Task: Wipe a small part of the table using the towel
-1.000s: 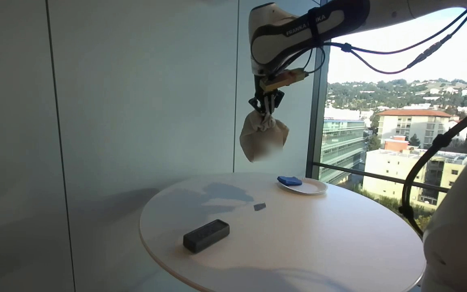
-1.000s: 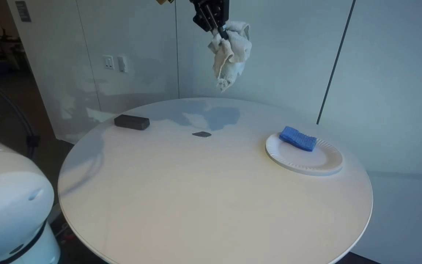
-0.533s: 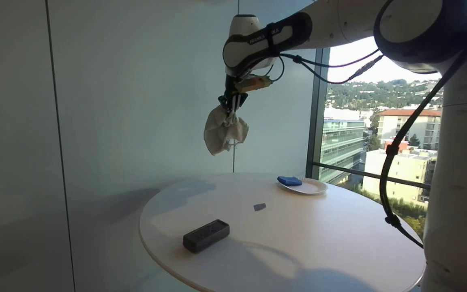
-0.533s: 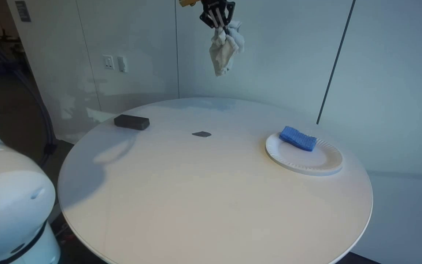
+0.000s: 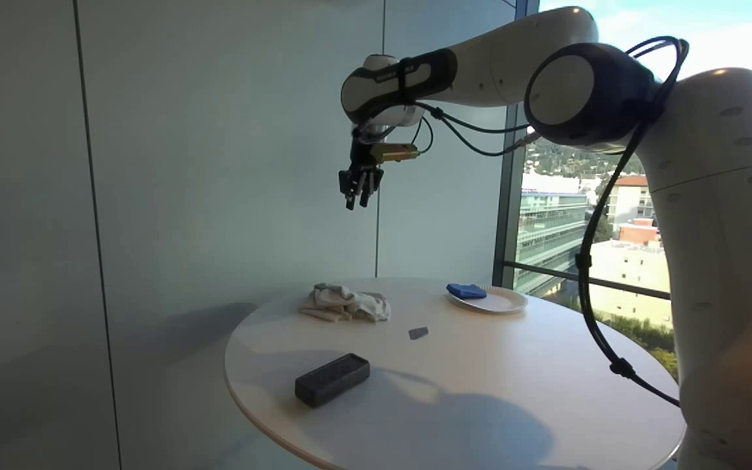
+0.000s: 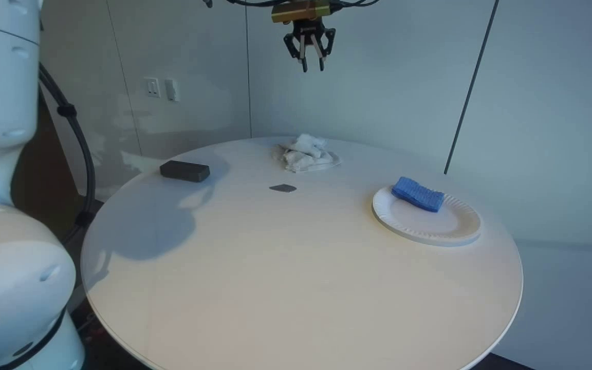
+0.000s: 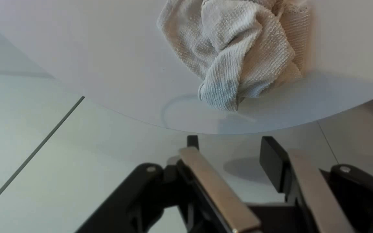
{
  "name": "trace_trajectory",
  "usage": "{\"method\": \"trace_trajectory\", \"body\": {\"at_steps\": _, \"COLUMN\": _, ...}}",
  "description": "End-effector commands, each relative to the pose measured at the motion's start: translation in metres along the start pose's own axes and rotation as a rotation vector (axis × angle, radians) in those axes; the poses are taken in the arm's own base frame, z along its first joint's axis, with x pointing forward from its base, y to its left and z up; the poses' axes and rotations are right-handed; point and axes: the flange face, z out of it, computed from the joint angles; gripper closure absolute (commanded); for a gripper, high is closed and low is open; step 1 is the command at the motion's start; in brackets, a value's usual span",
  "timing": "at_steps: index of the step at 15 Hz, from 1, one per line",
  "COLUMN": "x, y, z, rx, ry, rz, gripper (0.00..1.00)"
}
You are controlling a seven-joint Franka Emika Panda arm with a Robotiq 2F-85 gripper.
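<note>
Robotiq gripper (image 6: 313,67) spread, holding nothing, well above table (image 6: 285,277). Crumpled off-white terry towel (image 7: 248,55) on table near edge, upper middle of wrist view. Probable step: releasing. If wiping next, come straight down, pinch thick bunched folds firmly, press lightly, wipe away from edge.

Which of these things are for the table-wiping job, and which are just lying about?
For the job:
towel, crumpled
table, to be wiped
gripper, open

Apparently just lying about:
plate
blue cloth or sponge on it
black box
gray patch, unless it's the spot to wipe
</note>
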Motion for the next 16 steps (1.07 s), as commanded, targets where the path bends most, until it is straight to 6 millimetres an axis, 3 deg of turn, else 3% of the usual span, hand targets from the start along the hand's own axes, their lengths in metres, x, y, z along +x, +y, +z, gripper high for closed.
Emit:
{"method": "trace_trajectory", "body": {"at_steps": 1, "x": 0.002, "y": 0.024, "z": -0.057, "rx": -0.061, "ry": 0.022, "rz": 0.017, "gripper": 0.15}}
{"method": "trace_trajectory", "body": {"at_steps": 3, "x": -0.012, "y": 0.036, "z": -0.085, "rx": -0.076, "ry": -0.019, "rz": 0.059, "gripper": 0.02}}
{"method": "trace_trajectory", "body": {"at_steps": 6, "x": -0.045, "y": 0.044, "z": -0.085, "rx": -0.037, "ry": -0.214, "rz": 0.128, "gripper": 0.00}}
{"method": "trace_trajectory", "body": {"at_steps": 9, "x": -0.079, "y": 0.043, "z": -0.055, "rx": 0.054, "ry": -0.402, "rz": 0.146, "gripper": 0.00}}
{"method": "trace_trajectory", "body": {"at_steps": 12, "x": -0.106, "y": 0.041, "z": -0.008, "rx": 0.117, "ry": -0.574, "rz": 0.202, "gripper": 0.00}}
{"method": "trace_trajectory", "body": {"at_steps": 13, "x": -0.111, "y": 0.042, "z": 0.006, "rx": 0.086, "ry": -0.592, "rz": 0.247, "gripper": 0.00}}
{"method": "trace_trajectory", "body": {"at_steps": 14, "x": -0.097, "y": 0.043, "z": -0.007, "rx": 0.085, "ry": -0.550, "rz": 0.185, "gripper": 0.00}}
{"method": "trace_trajectory", "body": {"at_steps": 16, "x": -0.106, "y": 0.044, "z": 0.015, "rx": 0.085, "ry": -0.604, "rz": 0.218, "gripper": 0.00}}
